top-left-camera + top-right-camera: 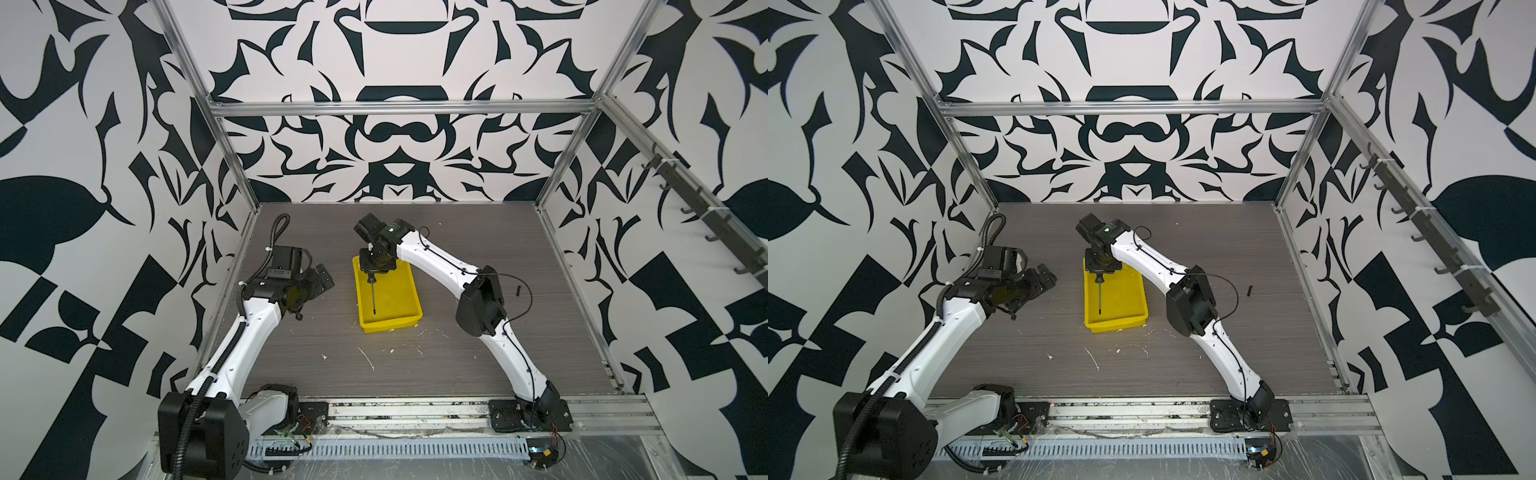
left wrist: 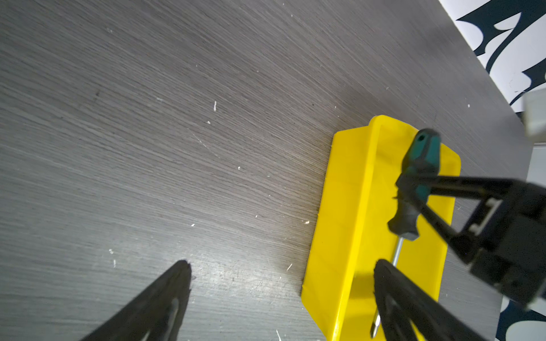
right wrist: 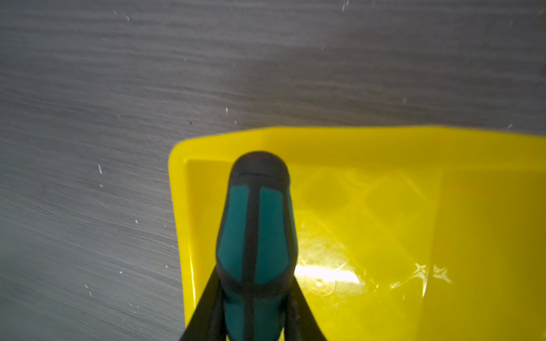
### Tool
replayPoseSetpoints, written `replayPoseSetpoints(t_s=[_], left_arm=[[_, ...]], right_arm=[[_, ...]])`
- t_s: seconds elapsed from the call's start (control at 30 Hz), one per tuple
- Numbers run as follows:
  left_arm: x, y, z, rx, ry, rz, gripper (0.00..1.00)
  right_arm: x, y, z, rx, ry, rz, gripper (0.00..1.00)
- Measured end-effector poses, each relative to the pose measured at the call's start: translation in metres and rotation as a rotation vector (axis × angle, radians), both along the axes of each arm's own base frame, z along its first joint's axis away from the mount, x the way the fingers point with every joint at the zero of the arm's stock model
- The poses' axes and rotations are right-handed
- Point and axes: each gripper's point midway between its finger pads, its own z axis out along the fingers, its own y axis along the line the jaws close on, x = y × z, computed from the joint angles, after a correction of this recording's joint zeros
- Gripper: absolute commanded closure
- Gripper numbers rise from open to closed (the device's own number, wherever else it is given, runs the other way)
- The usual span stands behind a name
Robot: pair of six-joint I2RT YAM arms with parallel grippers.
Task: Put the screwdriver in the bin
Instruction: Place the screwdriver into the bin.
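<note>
Right gripper (image 2: 413, 189) clamped on the slim green-and-black-handled, metal-shaft screwdriver (image 1: 374, 293), held over far-left of the shallow yellow plastic bin (image 1: 392, 323), tip pointing near. Suggest: lower level, keep tip inside near wall, then release. Left gripper (image 2: 282, 274) gaping, idle left.

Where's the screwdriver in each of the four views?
Top view: screwdriver near centre, inside the bin's outline.
Top view: same, left of centre.
Left wrist: right side, handle held by the right hand.
Right wrist: handle at bottom centre.
Shared landmark: the yellow bin.
</note>
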Motion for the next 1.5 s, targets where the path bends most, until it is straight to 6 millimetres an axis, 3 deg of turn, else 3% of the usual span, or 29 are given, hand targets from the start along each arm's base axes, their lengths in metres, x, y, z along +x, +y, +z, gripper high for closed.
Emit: replayPoseSetpoints(t_s=[0.17,0.5,0.63,0.8,0.97,1.03,1.13,1.17,1.3,1.4,1.5], left_arm=[[-0.002,0.0,-0.004,0.0,0.009,0.003,0.01],[-0.001,0.0,-0.003,-0.002,0.006,0.005,0.01],[-0.001,0.001,-0.003,0.002,0.007,0.007,0.01],[-0.001,0.002,-0.004,0.008,0.007,0.012,0.01],[-0.001,0.003,-0.004,0.01,0.006,0.013,0.01],[-0.001,0.003,-0.004,0.01,0.006,0.014,0.01],[-0.001,0.003,-0.004,0.011,0.006,0.014,0.01],[0.0,0.003,-0.004,0.013,0.006,0.015,0.01],[0.0,0.005,-0.003,0.024,0.003,0.019,0.01],[0.0,0.007,-0.003,0.035,-0.002,0.022,0.01],[0.001,0.01,-0.002,0.055,-0.011,0.024,0.01]], right_arm=[[0.005,-0.009,-0.015,-0.038,0.008,0.008,1.0],[0.006,-0.014,-0.022,-0.071,-0.038,0.035,1.0],[-0.004,-0.019,-0.025,-0.084,-0.031,0.042,1.0],[-0.024,-0.038,-0.045,-0.138,0.027,0.041,1.0],[-0.027,-0.04,-0.057,-0.157,0.046,0.043,0.98],[-0.025,-0.038,-0.059,-0.159,0.045,0.047,0.91],[-0.022,-0.036,-0.063,-0.163,0.042,0.049,0.73],[-0.022,-0.037,-0.064,-0.168,0.042,0.049,0.63],[-0.02,-0.042,-0.051,-0.176,0.007,0.052,0.06],[-0.026,-0.056,-0.019,-0.176,-0.047,0.049,0.05],[-0.036,-0.076,0.032,-0.161,-0.14,0.035,0.0]])
